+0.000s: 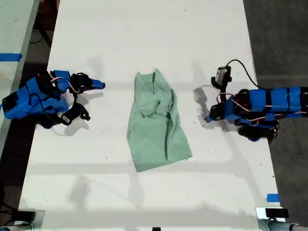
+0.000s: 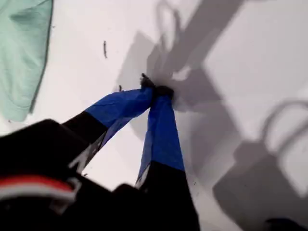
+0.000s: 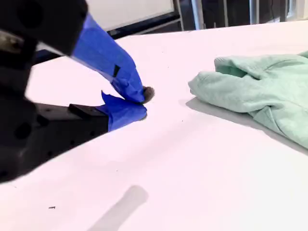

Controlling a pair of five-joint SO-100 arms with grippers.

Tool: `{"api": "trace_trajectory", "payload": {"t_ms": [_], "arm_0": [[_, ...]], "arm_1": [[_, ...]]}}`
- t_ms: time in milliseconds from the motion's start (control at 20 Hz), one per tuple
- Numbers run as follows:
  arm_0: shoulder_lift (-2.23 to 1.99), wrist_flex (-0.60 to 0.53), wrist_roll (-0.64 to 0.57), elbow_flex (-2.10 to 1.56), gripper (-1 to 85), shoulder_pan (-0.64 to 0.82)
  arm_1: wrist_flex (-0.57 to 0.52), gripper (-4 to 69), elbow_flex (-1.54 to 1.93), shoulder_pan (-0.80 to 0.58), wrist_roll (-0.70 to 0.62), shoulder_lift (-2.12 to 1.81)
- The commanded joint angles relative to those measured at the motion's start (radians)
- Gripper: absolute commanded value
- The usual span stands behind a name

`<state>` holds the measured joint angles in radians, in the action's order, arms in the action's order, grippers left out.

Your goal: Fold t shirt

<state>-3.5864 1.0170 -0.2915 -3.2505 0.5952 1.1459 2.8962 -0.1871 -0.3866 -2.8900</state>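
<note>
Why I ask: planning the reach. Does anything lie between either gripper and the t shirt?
Nothing visible does: only bare white table separates my first gripper and my second gripper from the t shirt.

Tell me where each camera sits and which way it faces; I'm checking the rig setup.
Exterior view: overhead, looking straight down on the white table, the t shirt at centre, blue arms at both sides of that view.
First wrist view: on my first gripper, angled down at the table; jaws shut.
Second wrist view: on my second gripper, low, looking across the table.
Shared: all three show the t shirt.
</note>
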Motion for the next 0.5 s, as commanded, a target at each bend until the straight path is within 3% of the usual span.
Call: {"api": "trace_trajectory", "payload": {"t_ms": [0, 50, 100, 450], "arm_0": [[-0.009, -0.005, -0.003, -0.037, -0.3, 0.008], [-0.009, -0.005, -0.003, -0.037, -0.3, 0.006], [-0.009, -0.005, -0.003, -0.037, -0.3, 0.005], [-0.011, -0.005, -0.002, -0.037, -0.3, 0.000]], "arm_1": [[0.074, 1.5, 0.104, -0.058, -0.058, -0.298], [0.206, 1.5, 0.153, -0.089, -0.064, -0.520], [0.261, 2.2, 0.176, -0.092, -0.091, -0.624], [0.259, 2.2, 0.176, -0.091, -0.078, -0.617]]}}
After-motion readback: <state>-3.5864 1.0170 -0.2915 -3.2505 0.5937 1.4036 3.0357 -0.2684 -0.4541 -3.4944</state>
